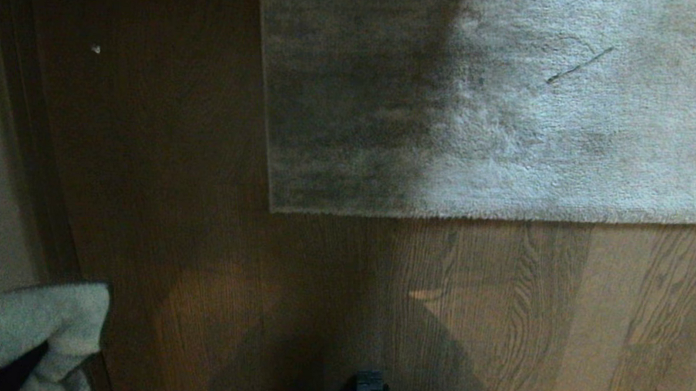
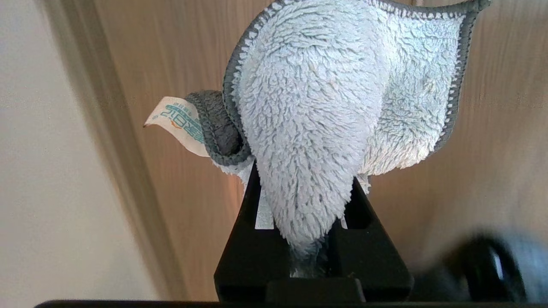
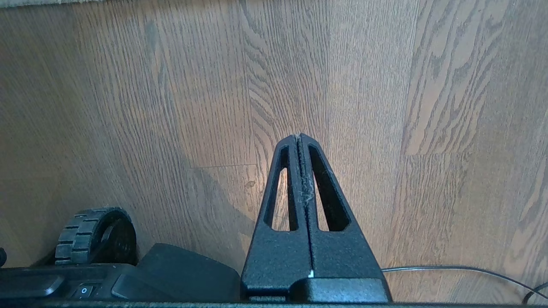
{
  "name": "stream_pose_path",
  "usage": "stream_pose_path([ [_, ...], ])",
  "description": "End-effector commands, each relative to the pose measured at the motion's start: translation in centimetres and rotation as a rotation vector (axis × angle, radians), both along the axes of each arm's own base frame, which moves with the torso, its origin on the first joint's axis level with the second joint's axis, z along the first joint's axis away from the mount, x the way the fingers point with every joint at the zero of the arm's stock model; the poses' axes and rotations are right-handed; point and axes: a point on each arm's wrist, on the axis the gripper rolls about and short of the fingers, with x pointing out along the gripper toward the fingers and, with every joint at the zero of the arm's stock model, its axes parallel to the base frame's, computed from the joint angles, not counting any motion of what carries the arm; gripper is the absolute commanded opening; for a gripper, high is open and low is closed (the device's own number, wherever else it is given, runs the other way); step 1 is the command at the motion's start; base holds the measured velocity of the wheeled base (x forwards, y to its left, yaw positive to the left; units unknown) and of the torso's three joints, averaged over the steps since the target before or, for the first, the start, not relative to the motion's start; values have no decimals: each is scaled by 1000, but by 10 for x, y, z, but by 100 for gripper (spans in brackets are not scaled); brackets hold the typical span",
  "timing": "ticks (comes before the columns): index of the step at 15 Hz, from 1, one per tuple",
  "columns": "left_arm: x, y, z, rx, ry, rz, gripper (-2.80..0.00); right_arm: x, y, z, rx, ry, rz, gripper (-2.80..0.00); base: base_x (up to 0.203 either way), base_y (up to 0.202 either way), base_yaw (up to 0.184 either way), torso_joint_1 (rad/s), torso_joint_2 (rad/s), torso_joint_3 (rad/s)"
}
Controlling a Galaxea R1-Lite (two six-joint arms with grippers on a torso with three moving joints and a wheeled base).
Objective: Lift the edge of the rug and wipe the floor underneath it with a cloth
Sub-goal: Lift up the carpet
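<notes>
1. One cloth [image 2: 317, 115], pale blue-white and fluffy with a grey stitched hem, is clamped in the left hand [image 2: 314, 239], low at the near left.
2. One white tag [image 2: 177, 124] hangs from the cloth; its teal print is too small to read.
3. One rug edge [image 1: 470, 215] runs across the far side, lying flat, its square corner at centre-left.
4. The floor [image 1: 524, 321] shows brown planks near the rug.
5. The right hand [image 3: 299, 141] hangs over bare floor, fingers pressed together, holding nothing.
6. One ribbed wheel [image 3: 96, 235] sits beside it.
</notes>
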Motion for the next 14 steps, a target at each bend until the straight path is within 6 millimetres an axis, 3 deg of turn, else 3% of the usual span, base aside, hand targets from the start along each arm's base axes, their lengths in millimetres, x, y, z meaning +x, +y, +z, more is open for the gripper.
stream_pose_path([
  [1, -37, 0, -28, -12, 36, -13, -280, 0, 0, 0, 1, 1, 0, -280, 0, 0, 0, 0, 0, 0],
  [6, -59, 0, -42, -32, -89, -16, -280, 0, 0, 0, 1, 1, 0, -280, 0, 0, 0, 0, 0, 0],
  [14, -60, 0, -43, -32, -124, -14, -280, 0, 0, 0, 1, 1, 0, -280, 0, 0, 0, 0, 0, 0],
])
